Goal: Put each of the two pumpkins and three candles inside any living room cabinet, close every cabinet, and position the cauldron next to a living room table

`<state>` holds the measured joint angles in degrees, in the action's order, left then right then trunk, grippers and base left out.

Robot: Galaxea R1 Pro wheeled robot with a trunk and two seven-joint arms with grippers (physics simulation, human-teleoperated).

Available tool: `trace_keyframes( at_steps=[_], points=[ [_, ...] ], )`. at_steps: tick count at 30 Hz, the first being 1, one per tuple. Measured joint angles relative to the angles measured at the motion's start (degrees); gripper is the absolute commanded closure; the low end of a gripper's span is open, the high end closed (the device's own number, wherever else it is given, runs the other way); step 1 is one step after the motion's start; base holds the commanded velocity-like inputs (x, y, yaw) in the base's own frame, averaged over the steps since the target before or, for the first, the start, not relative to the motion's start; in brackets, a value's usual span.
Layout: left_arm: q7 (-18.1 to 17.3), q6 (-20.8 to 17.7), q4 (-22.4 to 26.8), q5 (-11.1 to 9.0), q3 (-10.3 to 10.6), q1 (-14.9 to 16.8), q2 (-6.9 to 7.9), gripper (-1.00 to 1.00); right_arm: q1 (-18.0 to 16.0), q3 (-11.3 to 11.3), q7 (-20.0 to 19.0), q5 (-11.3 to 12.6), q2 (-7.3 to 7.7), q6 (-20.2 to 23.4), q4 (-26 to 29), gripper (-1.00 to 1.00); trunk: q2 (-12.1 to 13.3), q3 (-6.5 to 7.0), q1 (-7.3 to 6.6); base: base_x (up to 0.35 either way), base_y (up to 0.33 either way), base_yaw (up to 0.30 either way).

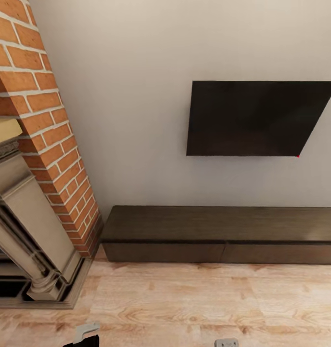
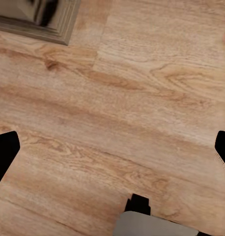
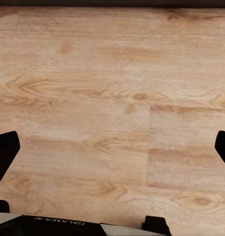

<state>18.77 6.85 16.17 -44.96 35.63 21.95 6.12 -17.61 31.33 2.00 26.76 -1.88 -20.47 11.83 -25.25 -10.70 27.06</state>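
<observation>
Cabinet (image 1: 223,236): shut, long axis crosswise, ahead of both tools; right tool (image 3: 112,147) nearer; both tools wide, empty.

one cabinet (image 1: 223,233), one television (image 1: 257,118), one fireplace (image 1: 25,226)

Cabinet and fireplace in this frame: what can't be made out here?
- Cabinet, head view: its right end is cut off by the picture's edge. Both drawer fronts look flush, but their insides are hidden.
- Fireplace, head view: cut off by the left edge, so its opening and hearth are mostly unseen.
- Left gripper and right gripper, wrist views: only dark tips show at the side edges, jaws wide apart over bare floor.
</observation>
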Motion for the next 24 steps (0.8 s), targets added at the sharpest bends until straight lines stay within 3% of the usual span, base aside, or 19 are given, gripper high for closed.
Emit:
trace_keyframes(
  at_steps=[24],
  points=[
    [0.0, -0.2, 0.0, 0.2, 0.2, 0.0, -0.09, -1.0, 0.0, -0.1, 0.6, 0.3, -0.19, 0.0, -0.2, -1.0, 0.0, 0.0, 0.02, 0.102, 0.033, 0.0]
  ],
)
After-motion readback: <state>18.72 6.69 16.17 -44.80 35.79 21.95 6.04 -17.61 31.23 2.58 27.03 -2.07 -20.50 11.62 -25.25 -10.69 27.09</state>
